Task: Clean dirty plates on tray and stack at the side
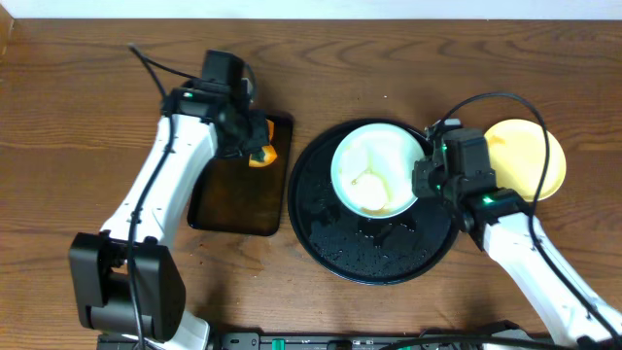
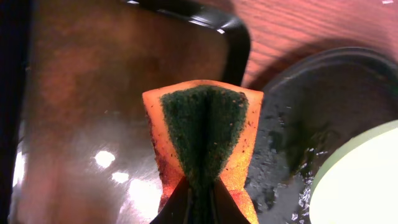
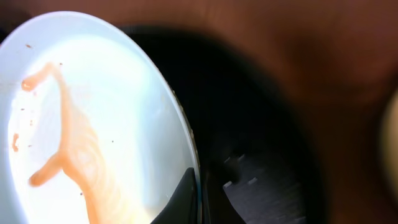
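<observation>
- The left gripper (image 2: 199, 186) squeezes a folded sponge (image 2: 202, 134), orange outside and rough green inside, above the small dark tray (image 1: 233, 199).
- The right gripper (image 3: 200, 186) pinches the rim of a white plate (image 3: 112, 93) with brown streaks (image 3: 71, 148), over the shiny round black tray (image 1: 374, 258).
- An arm (image 1: 544, 267) partly hides the yellow plate (image 1: 525, 146) on the wood table (image 1: 78, 117).

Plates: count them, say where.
2. One mint-white plate over the black tray, held by the right gripper; one pale yellow plate on the table beside it. More may be hidden.
</observation>
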Robot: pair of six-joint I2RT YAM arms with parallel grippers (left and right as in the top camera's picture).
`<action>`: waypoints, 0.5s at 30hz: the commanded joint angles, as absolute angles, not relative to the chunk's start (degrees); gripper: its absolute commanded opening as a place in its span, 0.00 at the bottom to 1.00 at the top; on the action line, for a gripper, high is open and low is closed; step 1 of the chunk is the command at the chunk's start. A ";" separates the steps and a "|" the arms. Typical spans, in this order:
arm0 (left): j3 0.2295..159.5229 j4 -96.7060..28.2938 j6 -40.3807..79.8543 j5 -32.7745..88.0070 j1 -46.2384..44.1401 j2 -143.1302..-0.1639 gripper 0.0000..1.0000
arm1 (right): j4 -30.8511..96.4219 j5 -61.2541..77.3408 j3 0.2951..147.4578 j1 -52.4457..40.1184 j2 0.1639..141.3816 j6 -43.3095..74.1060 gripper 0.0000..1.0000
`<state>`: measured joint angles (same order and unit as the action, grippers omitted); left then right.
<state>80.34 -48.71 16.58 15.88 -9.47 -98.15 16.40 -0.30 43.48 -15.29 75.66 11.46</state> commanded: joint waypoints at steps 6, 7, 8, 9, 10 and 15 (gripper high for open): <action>74.76 -45.87 2.04 47.75 2.22 -98.50 0.07 | 17.06 -16.62 45.01 -17.12 68.75 -6.48 0.01; 73.93 -45.43 1.58 49.54 3.46 -98.50 0.07 | 16.88 -19.05 45.01 -17.72 68.29 -8.36 0.01; 73.14 -44.99 1.48 50.63 4.56 -98.50 0.08 | 16.64 -21.06 45.01 -18.28 68.03 -9.82 0.01; 71.77 -44.23 1.48 52.31 6.46 -98.50 0.07 | 16.36 -23.46 45.01 -19.05 67.79 -11.57 0.01; 70.96 -43.68 1.45 53.30 7.46 -98.56 0.07 | 16.10 -25.10 45.01 -19.68 67.72 -12.62 0.01; 65.98 -39.53 1.56 61.21 13.17 -99.09 0.07 | 11.62 -38.83 45.01 -25.23 67.72 -21.28 0.01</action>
<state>67.79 -40.36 3.25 52.29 10.90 -98.26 13.82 -26.92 44.10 -22.24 68.58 -13.15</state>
